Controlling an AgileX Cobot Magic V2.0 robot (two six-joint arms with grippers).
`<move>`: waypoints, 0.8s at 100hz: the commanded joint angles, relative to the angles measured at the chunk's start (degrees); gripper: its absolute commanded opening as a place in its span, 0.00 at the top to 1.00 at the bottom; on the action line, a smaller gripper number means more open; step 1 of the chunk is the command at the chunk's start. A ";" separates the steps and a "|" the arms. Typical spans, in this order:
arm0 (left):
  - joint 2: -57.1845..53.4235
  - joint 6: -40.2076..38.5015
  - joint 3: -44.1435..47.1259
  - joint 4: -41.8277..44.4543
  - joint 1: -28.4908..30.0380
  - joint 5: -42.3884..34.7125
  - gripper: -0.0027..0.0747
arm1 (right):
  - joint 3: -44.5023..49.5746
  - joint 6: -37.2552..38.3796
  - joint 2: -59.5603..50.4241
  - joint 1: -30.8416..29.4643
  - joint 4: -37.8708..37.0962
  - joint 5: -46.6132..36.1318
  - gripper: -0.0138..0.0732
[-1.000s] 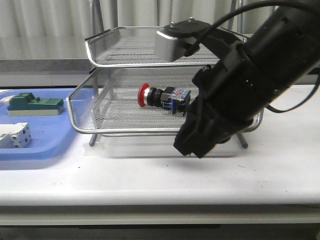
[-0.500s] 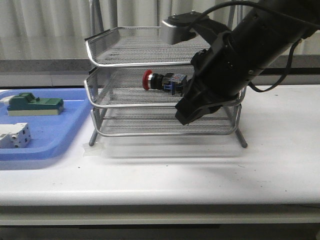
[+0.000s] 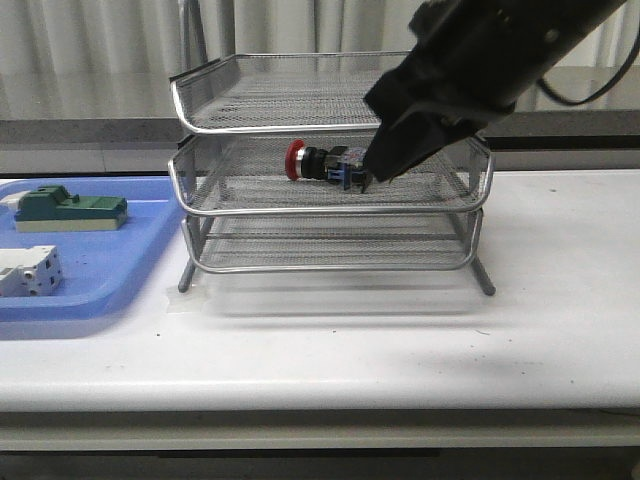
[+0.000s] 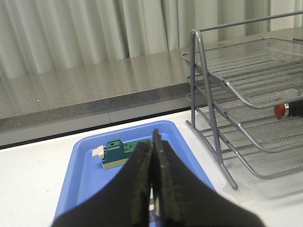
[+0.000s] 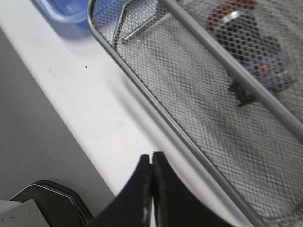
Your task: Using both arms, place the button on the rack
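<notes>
The silver wire rack point(image 3: 330, 262) stands mid-table with all three trays pushed in. The red-capped button point(image 3: 318, 162) lies on its side in the middle tray, cap to the left. My right gripper point(image 3: 369, 173) hangs in front of the rack's right half, its tip just right of the button's blue end, apart from it. In the right wrist view the gripper point(image 5: 151, 159) is shut and empty above the table beside the tray rim point(image 5: 199, 56), with the button point(image 5: 246, 42) blurred behind mesh. My left gripper point(image 4: 152, 150) is shut and empty above the blue tray; the rack point(image 4: 213, 118) and button cap point(image 4: 280, 109) show there.
A flat blue tray point(image 3: 95, 290) lies left of the rack, holding a green block point(image 3: 70, 208) and a white terminal block point(image 3: 28, 272). The left wrist view also shows the tray point(image 4: 85, 175) and green block point(image 4: 120, 150). A grey ledge and curtains stand behind the table.
The middle tray with the button slid from pulled out to fully in. My right arm then rose up and back from the tray's front rim.
</notes>
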 commanded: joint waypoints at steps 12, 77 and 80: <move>0.50 -0.70 -1.54 -0.51 0.18 -4.82 0.99 | -1.70 20.03 -11.34 -5.49 -16.46 7.68 0.91; 0.50 -0.70 -1.54 -0.51 0.18 -4.82 0.99 | 17.47 40.44 -54.18 -11.82 -33.75 15.19 0.91; 0.50 -0.70 -1.54 -0.51 0.18 -4.82 0.99 | 18.67 41.06 -56.34 -11.82 -33.97 15.19 0.91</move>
